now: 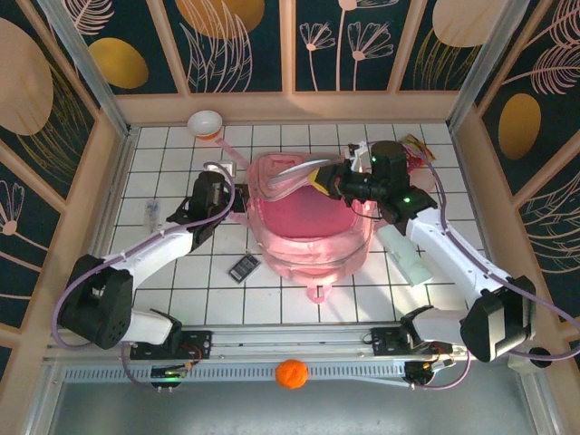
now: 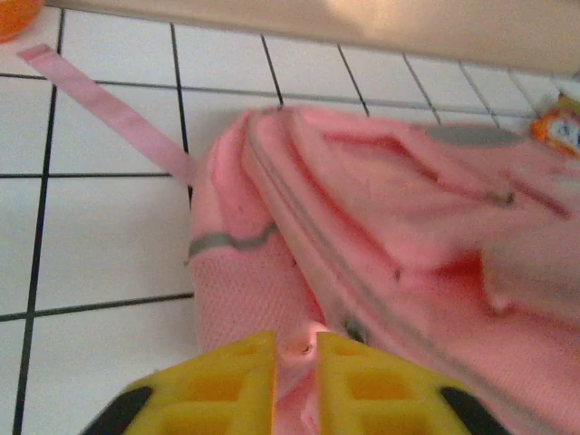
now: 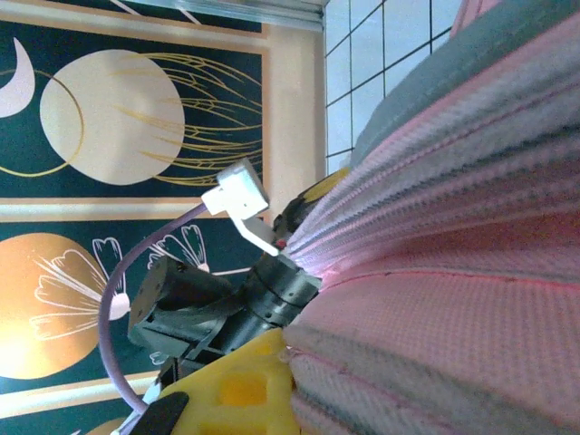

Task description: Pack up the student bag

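Note:
The student bag point(image 1: 313, 222), a soft pink backpack, lies in the middle of the white tiled table with its main mouth gaping upward. My left gripper point(image 1: 232, 194) is at the bag's left rim. In the left wrist view its yellow fingers point(image 2: 227, 381) stand a narrow gap apart, and the pink bag point(image 2: 408, 208) shows beyond that empty gap. My right gripper point(image 1: 323, 181) is at the bag's far rim and lifts the flap. In the right wrist view one yellow finger point(image 3: 237, 388) presses against ribbed pink bag fabric point(image 3: 453, 272); the other finger is hidden behind it.
A white and orange cup point(image 1: 206, 124) stands at the back left. A small dark device point(image 1: 244, 266) lies by the bag's near left corner, and a clear item point(image 1: 152, 213) further left. A white block point(image 1: 410, 258) lies under my right arm. A snack packet point(image 1: 417, 148) is at the back right, and an orange ball point(image 1: 291, 372) on the front rail.

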### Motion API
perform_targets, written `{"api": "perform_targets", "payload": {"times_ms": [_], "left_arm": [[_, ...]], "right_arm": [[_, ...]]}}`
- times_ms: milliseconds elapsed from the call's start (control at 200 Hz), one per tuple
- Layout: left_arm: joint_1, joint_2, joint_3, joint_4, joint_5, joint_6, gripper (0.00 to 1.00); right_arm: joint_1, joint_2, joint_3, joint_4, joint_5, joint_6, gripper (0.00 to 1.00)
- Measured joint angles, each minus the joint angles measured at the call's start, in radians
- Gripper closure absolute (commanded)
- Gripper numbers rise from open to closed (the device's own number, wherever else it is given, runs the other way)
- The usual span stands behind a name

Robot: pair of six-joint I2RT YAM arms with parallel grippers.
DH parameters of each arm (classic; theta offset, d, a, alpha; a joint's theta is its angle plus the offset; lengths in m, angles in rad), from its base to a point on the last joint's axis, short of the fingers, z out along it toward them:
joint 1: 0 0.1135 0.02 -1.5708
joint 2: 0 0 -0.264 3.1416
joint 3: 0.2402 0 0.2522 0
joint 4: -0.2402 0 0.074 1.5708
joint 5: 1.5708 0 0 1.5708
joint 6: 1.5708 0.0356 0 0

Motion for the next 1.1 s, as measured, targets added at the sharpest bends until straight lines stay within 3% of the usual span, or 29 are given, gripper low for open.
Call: {"api": "perform_targets", "payload": {"times_ms": [80,330,475,671,816,1016,1101], "left_arm": [[0.007,-0.020,0.037,-0.037,-0.003,0.005,0.45],[0.010,-0.188,0.077,-0.189,-0.001,-0.023,0.30],[0.010,-0.265,0.075,-0.212,0.064,0.021,0.23],[0.010,-0.292,0.068,-0.155,0.238,0.262,0.20],[0.004,-0.216,0.109,-0.135,0.323,0.507,0.17],[-0.069,-0.002,0.288,-0.124,0.320,0.761,0.15],[-0.105,0.085,0.343,-0.102,0.290,0.810,0.23]], "right_arm": [[-0.006,0.046,0.024,0.031,0.000,-0.001,1.00],[-0.018,0.287,0.228,0.097,-0.004,-0.040,1.00],[-0.020,0.325,0.266,0.091,-0.002,-0.054,1.00],[-0.016,0.285,0.222,0.074,0.024,-0.052,1.00],[-0.004,0.260,0.198,0.062,0.031,-0.051,1.00],[0.013,0.260,0.198,0.055,0.031,-0.050,1.00],[0.018,0.260,0.198,0.053,0.032,-0.049,1.00]]}}
